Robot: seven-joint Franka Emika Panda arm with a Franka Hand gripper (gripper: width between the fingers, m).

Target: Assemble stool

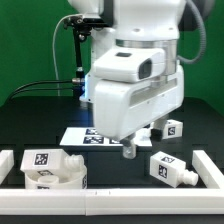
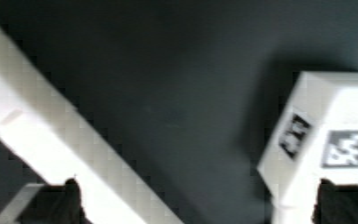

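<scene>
Showing the gripper (image 1: 135, 149) hanging low over the black table (image 1: 40, 115), fingers standing wide apart, gripping nothing. Lying near it, one stool leg (image 1: 166, 168) wearing square black-and-white marker tags. Sitting at the exterior view's lower left, more tagged stool parts (image 1: 50, 170).

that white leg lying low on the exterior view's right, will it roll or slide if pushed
The leg probably slides rather than rolls: its tagged faces look flat. It looks like moulded plastic, so likely stiff and fairly light.
</scene>
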